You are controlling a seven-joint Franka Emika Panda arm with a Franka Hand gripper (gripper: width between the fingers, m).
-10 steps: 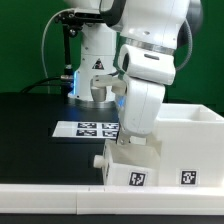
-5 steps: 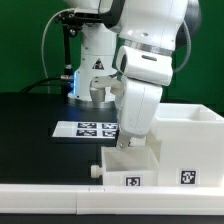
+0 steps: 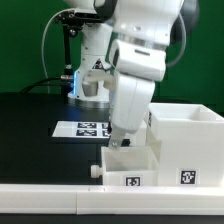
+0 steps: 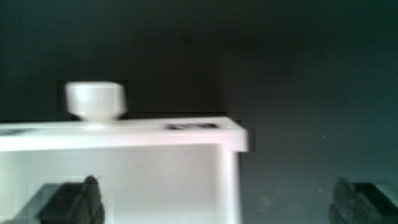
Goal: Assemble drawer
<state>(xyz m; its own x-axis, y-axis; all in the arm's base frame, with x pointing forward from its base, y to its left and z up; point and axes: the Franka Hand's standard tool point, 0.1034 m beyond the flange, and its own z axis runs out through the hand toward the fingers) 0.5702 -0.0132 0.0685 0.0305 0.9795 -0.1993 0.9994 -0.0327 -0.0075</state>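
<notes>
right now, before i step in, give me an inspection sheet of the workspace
surface: black table, the marker board lying flat on it
job's things: box housing upright at the exterior view's right; one knobbed tray beside it, its knob toward the exterior view's left; contact between the two cannot be told; second tray not seen
clutter: long white bar along the near edge
grippers: gripper open, low over the tray, holding nothing
cables: black cable looping behind the arm's base
surroundings: green backdrop; nothing else seen
</notes>
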